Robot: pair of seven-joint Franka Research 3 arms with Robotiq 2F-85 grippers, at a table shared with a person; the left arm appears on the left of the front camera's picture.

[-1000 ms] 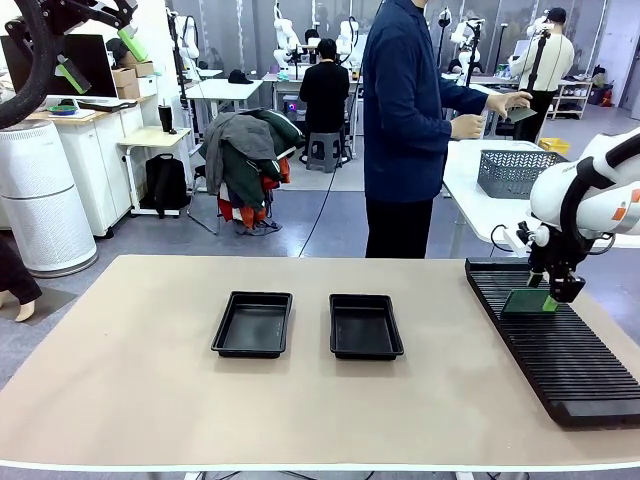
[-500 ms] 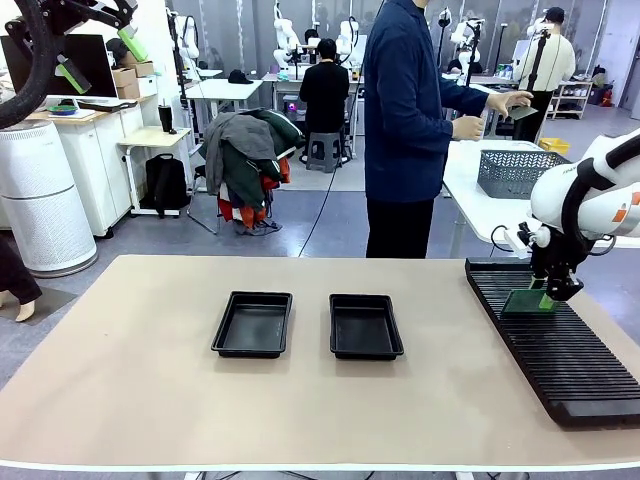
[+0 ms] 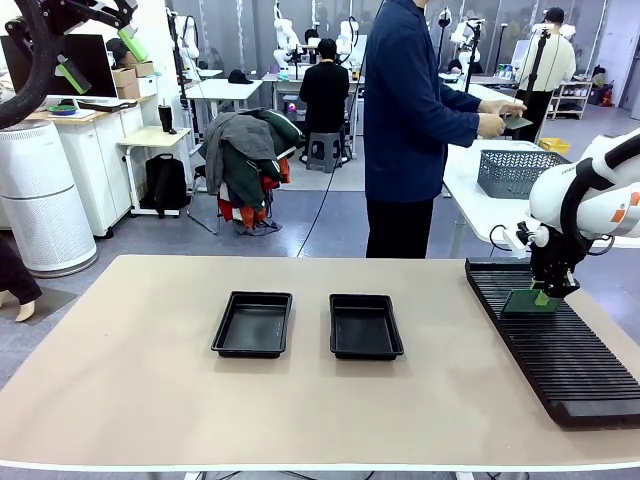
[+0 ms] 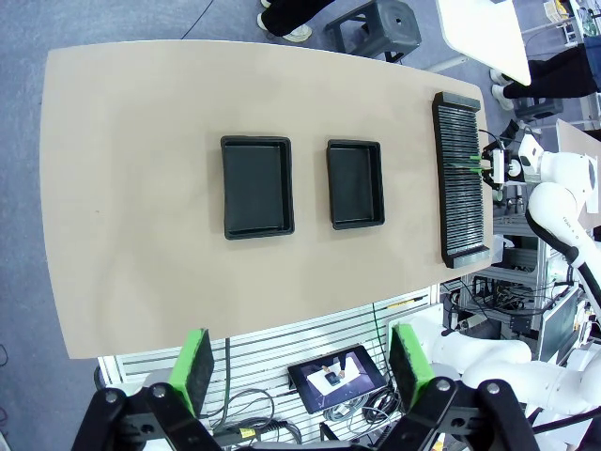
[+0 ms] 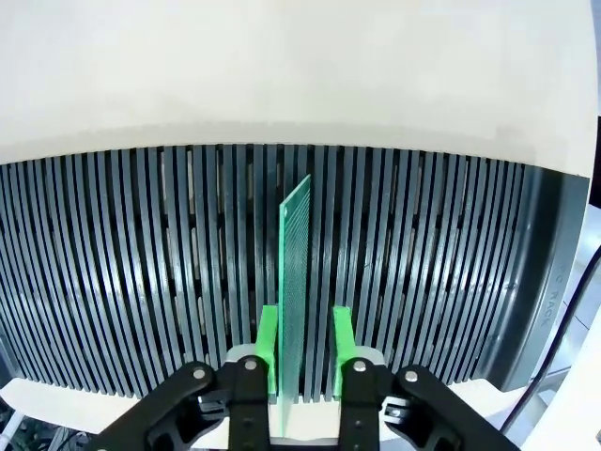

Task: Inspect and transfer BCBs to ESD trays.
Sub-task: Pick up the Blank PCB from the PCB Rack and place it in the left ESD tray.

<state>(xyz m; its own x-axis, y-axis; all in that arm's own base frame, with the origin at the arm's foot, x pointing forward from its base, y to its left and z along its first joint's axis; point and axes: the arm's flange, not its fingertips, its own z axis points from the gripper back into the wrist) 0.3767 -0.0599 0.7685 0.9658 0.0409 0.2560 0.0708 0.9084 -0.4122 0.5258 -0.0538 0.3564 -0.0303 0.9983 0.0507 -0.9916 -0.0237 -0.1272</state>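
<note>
Two empty black ESD trays sit side by side mid-table, the left tray (image 3: 253,323) (image 4: 256,186) and the right tray (image 3: 366,325) (image 4: 355,183). One green BCB (image 3: 529,302) (image 5: 295,282) stands on edge in a slot of the black rack (image 3: 560,350) (image 5: 141,272). My right gripper (image 3: 547,290) (image 5: 304,343) straddles the board's top edge. Its left pad lies against the board and a small gap shows at the right pad (image 5: 341,340). My left gripper (image 3: 103,60) (image 4: 302,371) hangs open high above the table with nothing in it.
The slotted rack (image 4: 460,178) runs along the table's right side. A person in a dark blue coat (image 3: 405,110) stands beyond the far edge, turned toward another table, handling a small board. A grey basket (image 3: 515,172) sits on that table.
My right gripper has closed further over the board, which stays in its slot. The person has brought both hands together at the other table.
</note>
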